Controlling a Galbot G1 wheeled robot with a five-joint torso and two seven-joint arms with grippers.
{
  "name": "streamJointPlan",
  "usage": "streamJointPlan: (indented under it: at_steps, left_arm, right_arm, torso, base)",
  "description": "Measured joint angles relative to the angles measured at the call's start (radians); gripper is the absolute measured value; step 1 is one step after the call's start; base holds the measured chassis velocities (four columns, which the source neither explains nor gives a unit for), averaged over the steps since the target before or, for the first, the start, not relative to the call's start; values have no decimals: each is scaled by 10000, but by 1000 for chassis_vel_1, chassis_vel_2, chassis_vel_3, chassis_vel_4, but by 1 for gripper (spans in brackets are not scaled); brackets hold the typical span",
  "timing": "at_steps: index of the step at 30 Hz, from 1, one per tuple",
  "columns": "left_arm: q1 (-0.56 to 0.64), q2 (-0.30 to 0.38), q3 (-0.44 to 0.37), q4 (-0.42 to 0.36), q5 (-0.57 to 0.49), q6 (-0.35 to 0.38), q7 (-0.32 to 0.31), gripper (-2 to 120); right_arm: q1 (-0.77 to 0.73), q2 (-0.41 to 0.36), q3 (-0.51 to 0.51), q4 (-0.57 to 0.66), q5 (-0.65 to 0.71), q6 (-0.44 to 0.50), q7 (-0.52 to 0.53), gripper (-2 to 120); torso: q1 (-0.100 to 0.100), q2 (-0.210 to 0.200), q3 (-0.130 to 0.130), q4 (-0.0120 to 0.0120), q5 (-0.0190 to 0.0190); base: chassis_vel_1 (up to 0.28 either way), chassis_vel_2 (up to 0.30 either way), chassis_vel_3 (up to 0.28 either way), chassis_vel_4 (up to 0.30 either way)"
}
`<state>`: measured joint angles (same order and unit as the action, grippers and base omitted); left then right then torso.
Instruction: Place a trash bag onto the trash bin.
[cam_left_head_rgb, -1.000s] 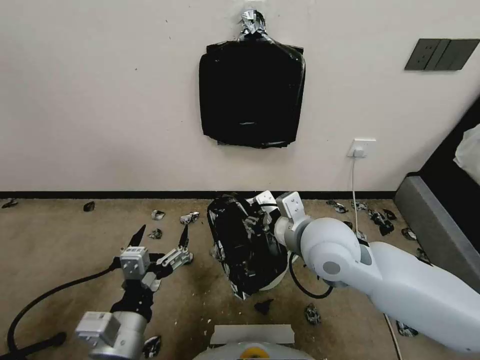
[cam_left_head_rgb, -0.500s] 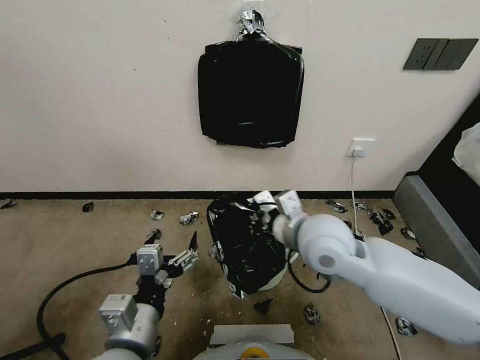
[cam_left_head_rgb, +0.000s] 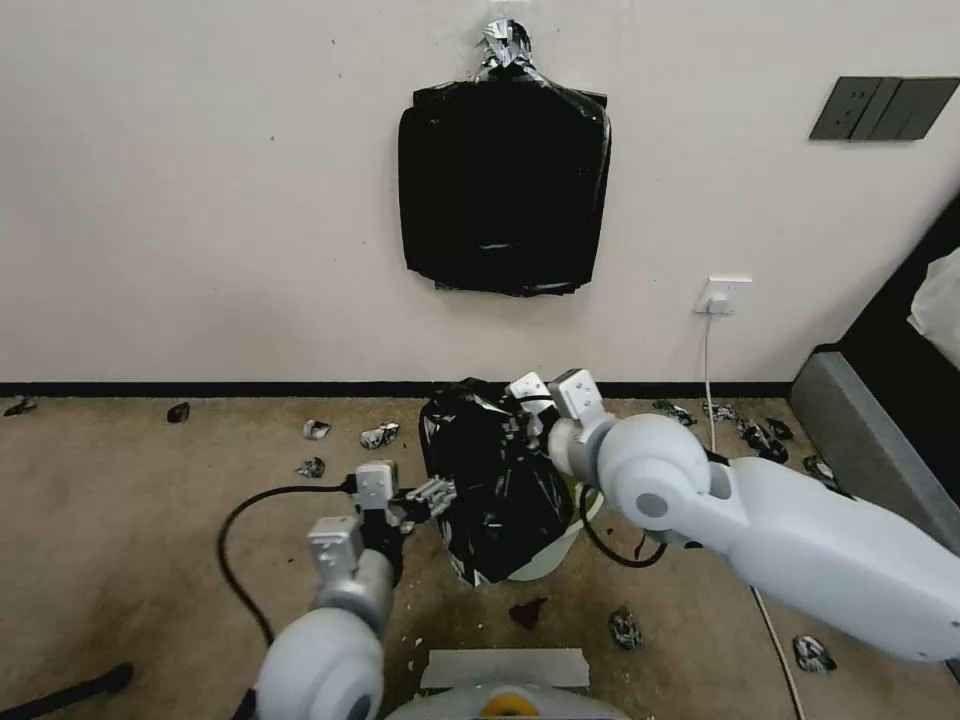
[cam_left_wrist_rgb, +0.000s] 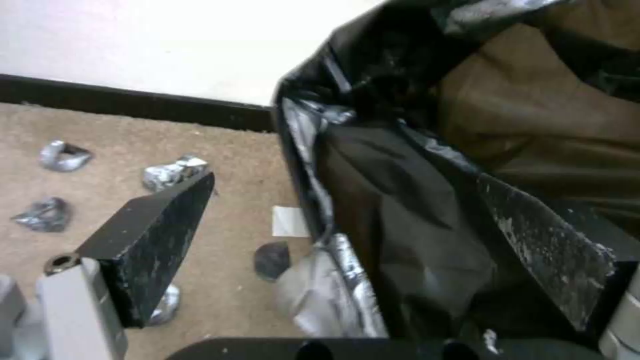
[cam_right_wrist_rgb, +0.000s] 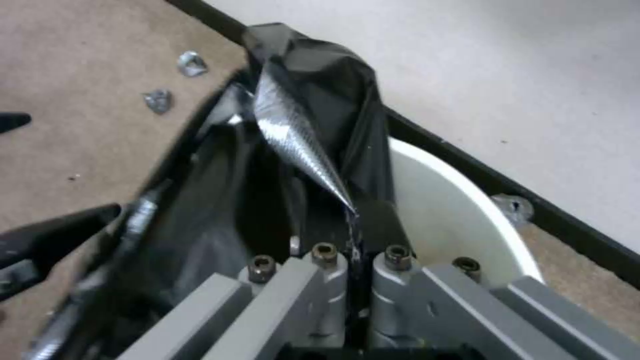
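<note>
The glossy black trash bag (cam_left_head_rgb: 495, 485) hangs over the left side of the cream-white trash bin (cam_left_head_rgb: 562, 545), hiding most of it. My right gripper (cam_left_head_rgb: 520, 415) is shut on the bag's upper edge above the bin; in the right wrist view the film is pinched between the closed fingers (cam_right_wrist_rgb: 353, 235), with the bin's rim (cam_right_wrist_rgb: 460, 210) just beyond. At the bag's left edge my left gripper (cam_left_head_rgb: 440, 492) stands open. The left wrist view has the bag's edge (cam_left_wrist_rgb: 320, 190) lying between the two black fingers (cam_left_wrist_rgb: 153, 235).
A thick bundle of black bags (cam_left_head_rgb: 503, 185) hangs on the wall behind. Small black and silvery scraps (cam_left_head_rgb: 378, 435) litter the carpet. A wall socket (cam_left_head_rgb: 722, 295) and its cable run down at the right, beside grey furniture (cam_left_head_rgb: 870, 450).
My left arm has swung rightward across the carpet, bringing its open gripper up to the bag's left edge. The right gripper has closed on the bag, shifted only slightly.
</note>
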<state>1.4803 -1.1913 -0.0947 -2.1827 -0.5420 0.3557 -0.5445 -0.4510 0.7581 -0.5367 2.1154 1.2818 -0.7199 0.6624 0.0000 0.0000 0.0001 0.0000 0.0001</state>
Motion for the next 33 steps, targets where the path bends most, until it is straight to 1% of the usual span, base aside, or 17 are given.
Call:
streamJointPlan:
  at_steps: [2, 6, 10, 12, 13, 14, 15, 18, 19, 20, 22, 24, 26, 29, 30, 31, 33]
  left_arm:
    - [-548, -88, 412, 478, -58, 124, -224, 99]
    - [-966, -148, 686, 830, -220, 197, -442, 99]
    - [-1827, -230, 1283, 1545, -403, 327, -778, 99]
    - [-1985, -249, 1376, 1638, -459, 379, -852, 99]
    - [-2339, -273, 1607, 1791, -742, 536, -1075, 99]
    - [-2339, -273, 1607, 1791, -742, 536, -1075, 99]
    - [-2552, -284, 1744, 1865, -957, 650, -1247, 99]
    - [-3511, -273, 2396, 2239, -2074, 1217, -2117, 98]
    - [-3511, -273, 2396, 2239, -2074, 1217, -2117, 98]
    - [-4051, -268, 2820, 2505, -2578, 1423, -2521, 95]
    - [-4199, -267, 2917, 2570, -2680, 1495, -2610, 95]
    - [-4510, -232, 3111, 2681, -3076, 1709, -2904, 87]
    - [-4529, -227, 3125, 2687, -3111, 1730, -2929, 87]
    - [-4671, -174, 3237, 2844, -3463, 1912, -3170, 74]
    - [-4671, -174, 3237, 2844, -3463, 1912, -3170, 74]
    - [-4656, -172, 3224, 2870, -3496, 1917, -3198, 67]
    - [-4593, -158, 3150, 2866, -3679, 1916, -3325, 60]
  right_arm:
    - [-208, -208, 185, 35, -102, 0, -193, 0]
    - [-422, -288, 316, 112, -160, -1, -248, 0]
    - [-616, -388, 424, 120, -359, -1, -374, 0]
    - [-631, -393, 455, 119, -369, 0, -384, 0]
    - [-658, -416, 502, 119, -379, 1, -391, 0]
    - [-658, -416, 502, 119, -379, 1, -391, 0]
    - [-696, -452, 541, 133, -389, 2, -392, 0]
    - [-1135, -689, 946, 326, -479, 14, -396, 0]
    - [-1135, -689, 946, 326, -479, 14, -396, 0]
    - [-1552, -945, 1284, 504, -594, 44, -384, 0]
    - [-1617, -1009, 1339, 531, -621, 57, -381, 0]
    - [-1718, -1112, 1441, 558, -689, 96, -377, 0]
    - [-1719, -1116, 1444, 559, -691, 99, -376, 0]
    - [-1716, -1110, 1462, 512, -701, 118, -382, 0]
    - [-1716, -1110, 1462, 512, -701, 118, -382, 0]
    - [-1716, -1094, 1463, 506, -701, 122, -383, 0]
    - [-1716, -1058, 1444, 499, -701, 126, -386, 0]
  torso:
    - [0, 0, 0, 0, 1]
    - [0, 0, 0, -1, 1]
    - [0, 0, 0, 0, 1]
    - [0, 0, 0, 0, 1]
    - [0, 0, 0, 1, 2]
    - [0, 0, 0, 1, 2]
    - [0, 0, 0, 1, 0]
    - [0, 0, 0, 3, 3]
    - [0, 0, 0, 3, 3]
    - [0, 0, 0, -2, 1]
    - [1, -1, 0, -5, 0]
    - [0, 0, -1, -4, 2]
    - [0, 0, -1, -4, 2]
    - [0, 0, 0, 1, 0]
    - [0, 0, 0, 1, 0]
    - [0, 0, -1, 1, 0]
    - [0, 0, 0, 0, 0]
  base:
    - [0, 0, 0, 0]
    - [0, 0, 0, 0]
    - [0, 0, 0, 0]
    - [0, 0, 0, 0]
    - [0, 0, 0, 0]
    - [0, 0, 0, 0]
    - [0, 0, 0, 0]
    - [0, 0, 0, 0]
    - [0, 0, 0, 0]
    - [0, 0, 0, 0]
    - [0, 0, 0, 0]
    - [0, 0, 0, 0]
    - [0, 0, 0, 0]
    - [0, 0, 0, 0]
    - [0, 0, 0, 0]
    - [0, 0, 0, 0]
    - [0, 0, 0, 0]
